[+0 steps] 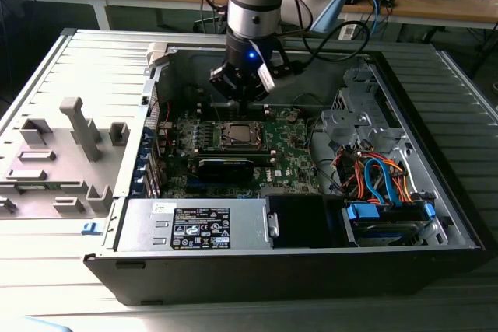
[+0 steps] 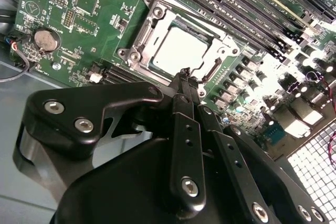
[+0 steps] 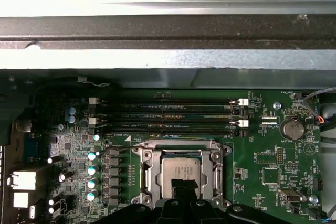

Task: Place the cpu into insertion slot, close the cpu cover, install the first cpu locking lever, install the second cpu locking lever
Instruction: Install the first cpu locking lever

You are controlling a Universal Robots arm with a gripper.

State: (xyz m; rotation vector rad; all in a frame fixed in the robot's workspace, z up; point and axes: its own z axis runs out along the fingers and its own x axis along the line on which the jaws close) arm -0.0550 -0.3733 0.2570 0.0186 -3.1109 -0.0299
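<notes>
Flat silvery-grey square cpu [image 2: 178,51] sits in silver-rimmed square insertion slot [image 2: 148,8] on green circuit board [image 1: 292,149]. Black gripper [image 2: 185,77] hangs just above cpu edge, fingers pinched together, holding nothing. Risk: fingertips bump chip, knock it crooked.

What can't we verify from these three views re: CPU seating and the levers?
- cpu: near edge covered by the gripper in both wrist views.
- cpu cover: appears down around the chip; whether it is fully latched cannot be told.
- Locking levers: too thin to separate from the insertion slot rim; state unknown.
- Exterior view: the socket is too small for detail.
</notes>
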